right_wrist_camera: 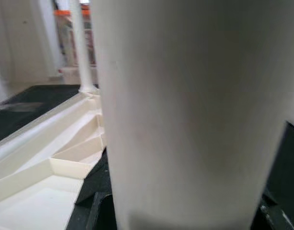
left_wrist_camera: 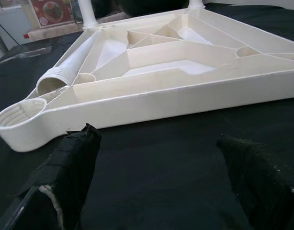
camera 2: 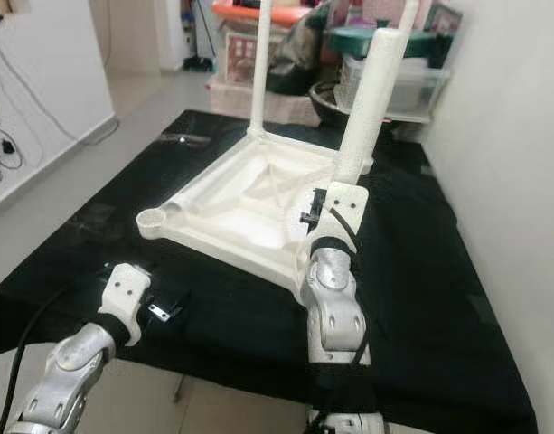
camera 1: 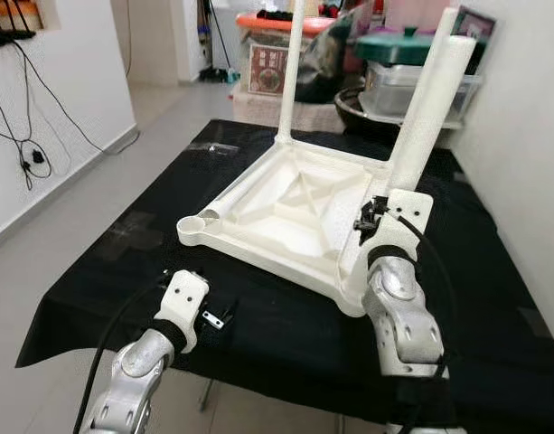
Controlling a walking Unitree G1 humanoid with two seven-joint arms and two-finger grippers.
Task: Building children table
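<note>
No text, brand or number could be read anywhere. A red printed label (camera 1: 268, 69) stood on a clear storage box (camera 1: 281, 56) behind the black-covered table (camera 1: 123, 271), and the same label (left_wrist_camera: 50, 10) appeared in the left wrist view, but its lettering was too small and blurred to make out. The white tabletop (camera 1: 286, 212) bore no markings.

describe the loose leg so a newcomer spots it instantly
On the black cloth lies an upturned white tabletop. The loose leg lies flat inside it along the robot's left edge, its open end by the empty corner socket. The other legs stand upright in their corners.
</note>
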